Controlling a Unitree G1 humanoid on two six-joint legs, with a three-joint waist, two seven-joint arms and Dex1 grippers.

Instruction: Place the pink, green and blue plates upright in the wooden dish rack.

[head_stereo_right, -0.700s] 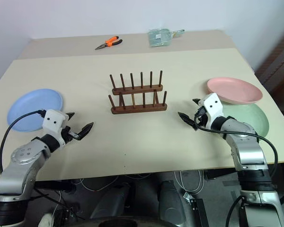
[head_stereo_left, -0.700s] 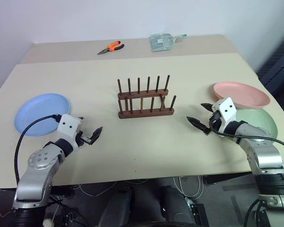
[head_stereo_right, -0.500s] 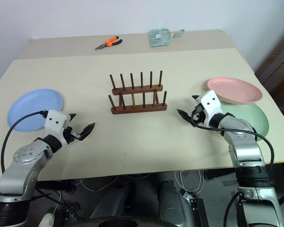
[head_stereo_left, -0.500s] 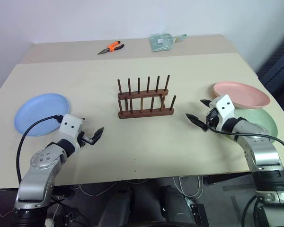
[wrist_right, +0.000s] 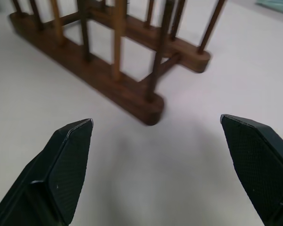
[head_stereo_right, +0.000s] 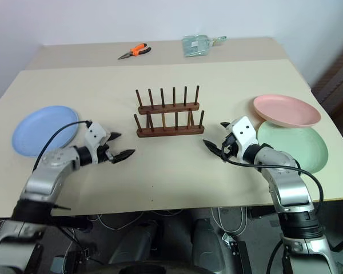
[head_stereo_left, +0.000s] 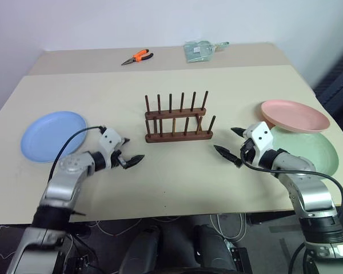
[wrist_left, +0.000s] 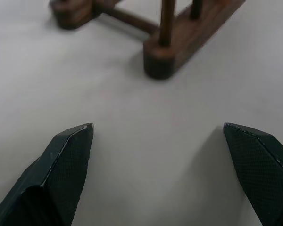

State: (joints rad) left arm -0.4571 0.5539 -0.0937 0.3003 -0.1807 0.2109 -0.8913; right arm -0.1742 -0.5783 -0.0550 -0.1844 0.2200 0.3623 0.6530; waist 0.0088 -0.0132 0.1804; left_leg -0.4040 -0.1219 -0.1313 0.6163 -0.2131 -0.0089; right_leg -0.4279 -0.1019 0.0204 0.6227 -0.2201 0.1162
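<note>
Both arms have swung inward toward the wooden dish rack (head_stereo_left: 179,121): left gripper (head_stereo_left: 127,153) and right gripper (head_stereo_left: 230,147) flank its near rail, jaws spread wide and empty, likely squaring up first. Rack slots stand vacant; the blue plate (head_stereo_left: 53,136) lies flat well left of it, the green plate (head_stereo_left: 310,156) and pink plate (head_stereo_left: 294,115) right, pink rim overlapping green.

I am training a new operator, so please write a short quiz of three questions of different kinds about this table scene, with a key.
1. True or false: a plate already stands in the wooden dish rack.
2. Which plate lies partly over the green plate? A) blue B) pink C) none
3. Fill in: the left gripper and the right gripper both have their fingers ____.

Key: 1 false, the rack holds nothing. 2 B, the pink plate; the blue plate lies alone at the far left. 3 open.
</note>
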